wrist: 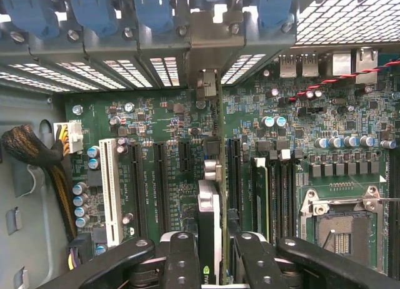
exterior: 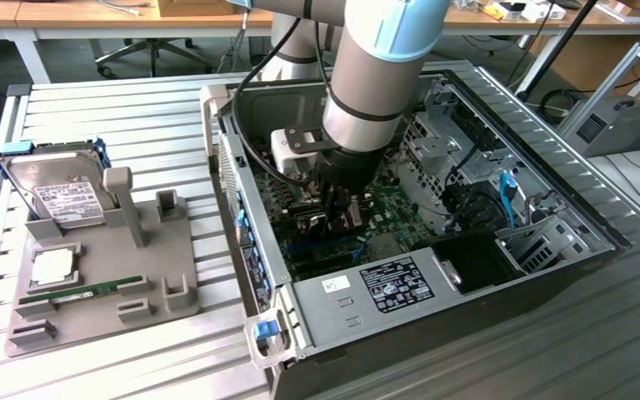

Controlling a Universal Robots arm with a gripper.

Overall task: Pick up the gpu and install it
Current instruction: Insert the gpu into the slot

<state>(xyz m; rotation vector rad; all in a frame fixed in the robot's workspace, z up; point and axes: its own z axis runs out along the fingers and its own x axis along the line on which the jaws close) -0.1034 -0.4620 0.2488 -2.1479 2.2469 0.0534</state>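
Gpu held on edge over the motherboard, inside the open computer case.

The gripper (wrist: 214,251) is clenched on the gpu (wrist: 209,217), its black fingers (wrist: 181,261) pressing the card from both sides; seen edge-on in the wrist view, the card is a thin dark board with a black block on its face and a pale silver bracket (wrist: 208,92) at its far end (reaching up to the rear slot openings); it stands upright between the black expansion slots (wrist: 161,186) of the green motherboard (wrist: 325,176); in the exterior view the arm (exterior: 370,92) reaches down into the computer case (exterior: 542,179), the gripper low over the board; whether the card is seated cannot be told.
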